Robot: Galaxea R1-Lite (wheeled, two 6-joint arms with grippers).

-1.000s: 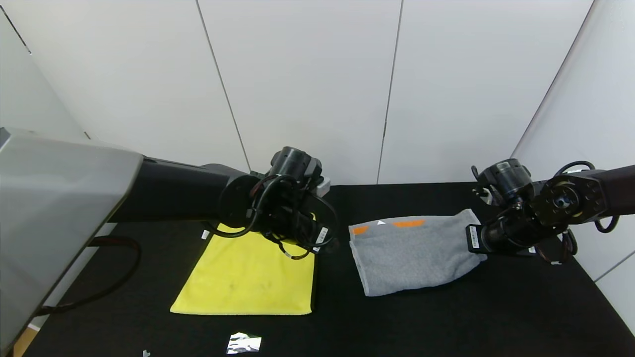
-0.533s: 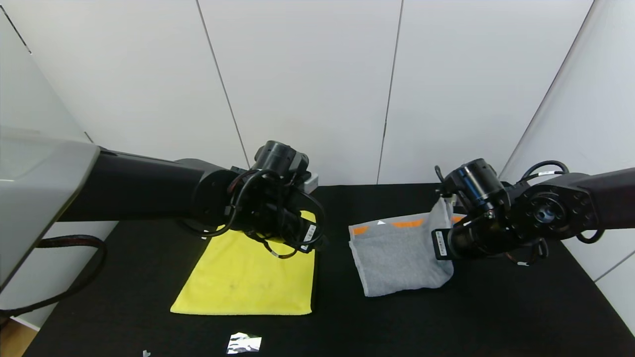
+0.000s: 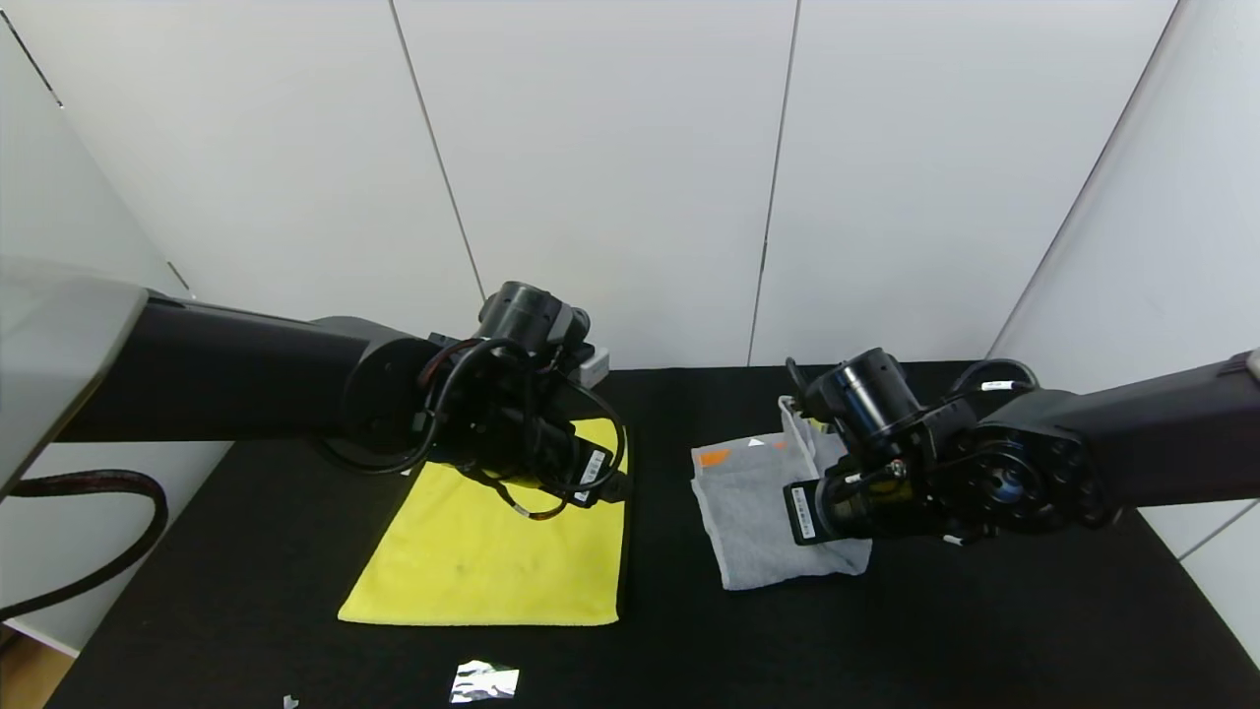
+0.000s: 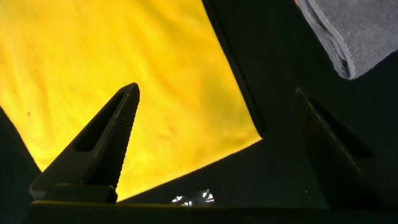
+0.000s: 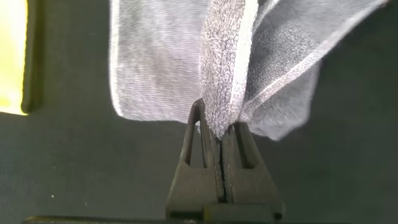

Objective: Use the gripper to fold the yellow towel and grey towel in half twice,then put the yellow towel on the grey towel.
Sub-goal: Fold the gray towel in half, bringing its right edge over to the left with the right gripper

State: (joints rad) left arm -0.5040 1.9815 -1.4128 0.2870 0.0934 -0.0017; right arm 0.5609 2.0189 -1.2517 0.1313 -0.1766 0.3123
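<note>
A black, matte table [image 3: 984, 630] filled the foreground, closed in behind and on both sides by plain white wall panels [image 3: 610, 177] with thin vertical seams; a crumpled scrap of silvery foil [image 3: 483, 681] lay near the table's front edge. The yellow towel [image 3: 492, 551] lay flat on the robot's left half of the table, a plush bright rectangle with a thin dark trim along its right edge. The left gripper [image 4: 217, 149] hovered over that towel's near right corner, its two dark tapered fingers spread wide with nothing between them, one finger above yellow cloth and the other above bare table. The grey towel [image 3: 758, 522] sat on the right half, a looped terry cloth with an orange stripe at its far end, part folded and part lifted. The right gripper [image 5: 219, 134] was closed tight on a raised edge of it, pinching what looked like two or more layers, and the held part stood up above the portion resting on the table. The two towels lay apart, with a strip of bare black table between them.
</note>
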